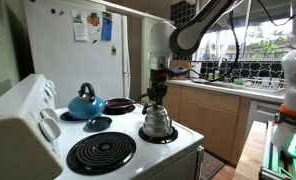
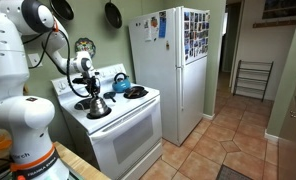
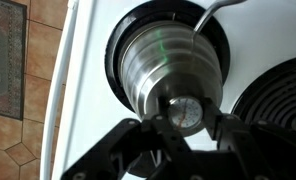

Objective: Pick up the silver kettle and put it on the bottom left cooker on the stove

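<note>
The gripper (image 1: 156, 97) just above the silver kettle (image 1: 156, 122), jaws closed on the lid knob (image 3: 188, 112), kettle seated upright on the bottom left cooker (image 3: 115, 60) of the stove (image 1: 153, 152), beside the larger coil burner (image 1: 101, 152).

A: Tabletop (image 1: 153, 152)?
B: Stove (image 2: 123, 130) top, white. Silver kettle (image 1: 156, 121) upright on small coil burner (image 1: 176, 135). Large coil burner (image 1: 101, 152) beside it.
A: Behind?
B: Blue kettle (image 1: 85, 102), black pan (image 1: 119, 105), both on rear burners.
</note>
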Tool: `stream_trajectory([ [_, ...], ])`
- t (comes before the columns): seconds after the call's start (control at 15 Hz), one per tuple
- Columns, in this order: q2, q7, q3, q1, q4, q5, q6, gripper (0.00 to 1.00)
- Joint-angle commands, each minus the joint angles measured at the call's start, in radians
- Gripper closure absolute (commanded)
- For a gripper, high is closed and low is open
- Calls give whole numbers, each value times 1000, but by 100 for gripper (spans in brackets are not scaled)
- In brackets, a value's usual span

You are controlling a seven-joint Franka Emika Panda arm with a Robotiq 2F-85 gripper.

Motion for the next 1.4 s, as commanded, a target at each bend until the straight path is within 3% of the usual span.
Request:
stream_trajectory([
  [0.0, -31, -14, 17, -17, -31, 21, 5, 86],
  [0.27, -29, -12, 15, -18, -32, 14, 6, 86],
  [0.33, -31, -12, 15, -19, -33, 12, 12, 36],
  [0.47, -38, -9, 14, -17, -29, 2, 2, 29],
  [0.73, -70, -12, 18, -19, -15, -6, -8, 0],
  [1.07, -106, -98, 48, -23, 33, 50, -25, 0],
  [1.33, -86, -160, 78, -15, 143, 98, -136, 0],
])
